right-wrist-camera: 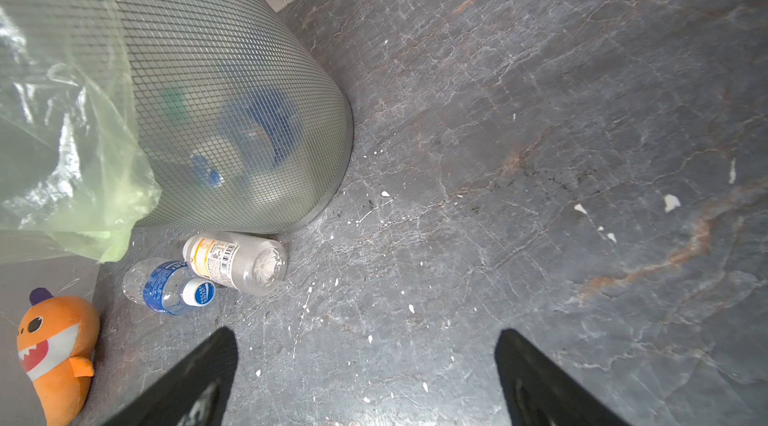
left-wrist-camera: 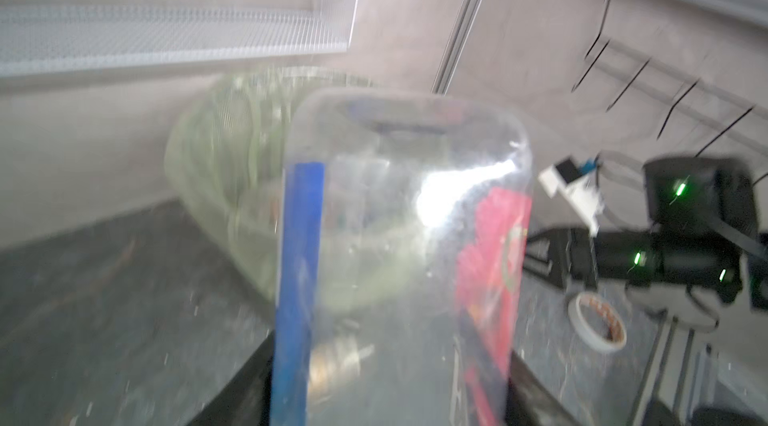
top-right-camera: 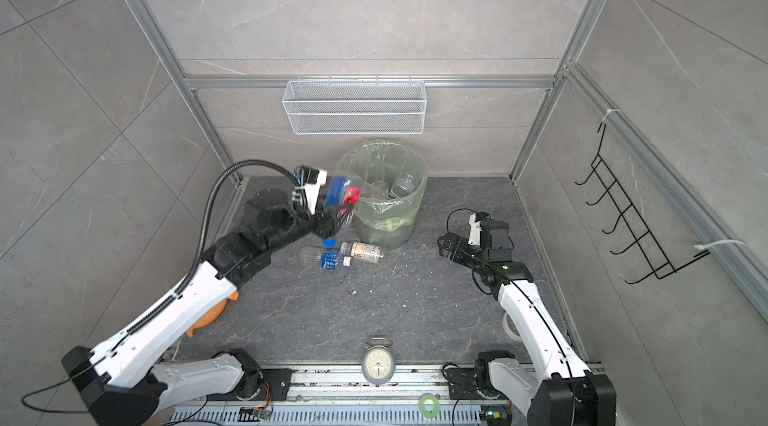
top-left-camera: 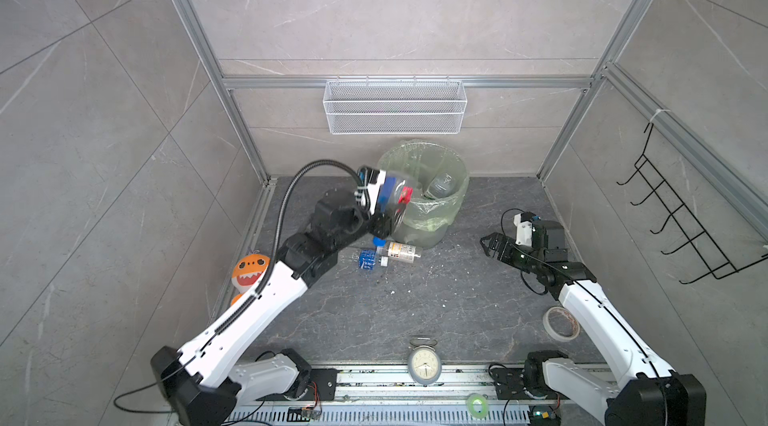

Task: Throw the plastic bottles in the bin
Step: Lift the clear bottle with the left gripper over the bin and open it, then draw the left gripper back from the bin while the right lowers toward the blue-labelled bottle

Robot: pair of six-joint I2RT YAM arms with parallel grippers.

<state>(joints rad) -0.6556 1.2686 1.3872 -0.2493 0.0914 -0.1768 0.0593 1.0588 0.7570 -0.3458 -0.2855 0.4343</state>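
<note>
Clear bottle (left-wrist-camera: 395,216) labelled blue and red (blurred), grey mesh bin (right-wrist-camera: 232,71), pale-green liner (right-wrist-camera: 62,133), orange plush shark (right-wrist-camera: 54,345)

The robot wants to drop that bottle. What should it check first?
1. Grip: ok, the left pincer is shut on the held bottle.
2. Bottle above the bin opening: not ok, it is beside the rim.
3. Room in the bin: ok, space shows above the bottles inside.
4. Path clear: ok, the right pincer is open, empty and off to the side.
5. All bottles binned: not ok, the blue-label bottle and white bottle lie beside the bin.
</note>
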